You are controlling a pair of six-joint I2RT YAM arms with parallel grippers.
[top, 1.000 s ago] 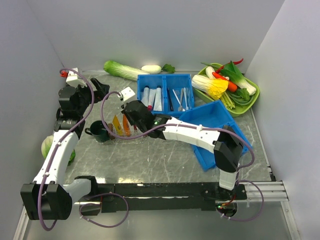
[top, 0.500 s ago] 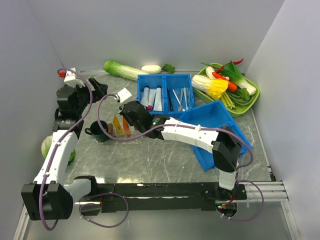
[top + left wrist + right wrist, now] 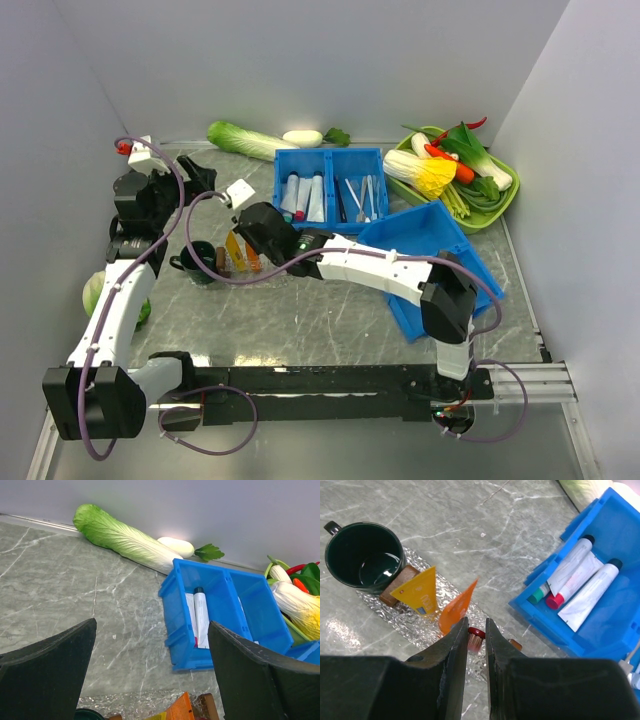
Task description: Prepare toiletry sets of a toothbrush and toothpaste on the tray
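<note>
My right gripper [image 3: 476,625] is shut on the dark red toothbrush [image 3: 476,640]; only its bristled head shows between the fingers. It hangs over the clear crinkled tray [image 3: 380,611], just right of the orange toothpaste [image 3: 456,609]. A yellow toothpaste [image 3: 417,592] lies further left on the tray. From above, the right gripper [image 3: 247,238] sits over both tubes [image 3: 240,252]. My left gripper [image 3: 152,625] stands wide open and empty at the back left [image 3: 195,172], and the orange tube's end [image 3: 182,711] shows below it.
A dark green mug [image 3: 364,562] stands at the tray's left end beside a brown block [image 3: 400,582]. A two-compartment blue bin [image 3: 330,185] holds white tubes and sticks. A larger blue bin [image 3: 440,250] lies at the right; a green vegetable dish [image 3: 500,200] and a long cabbage [image 3: 250,140] lie behind.
My right arm has shifted a little left over the tray, still gripping the toothbrush. The left arm has barely moved.
</note>
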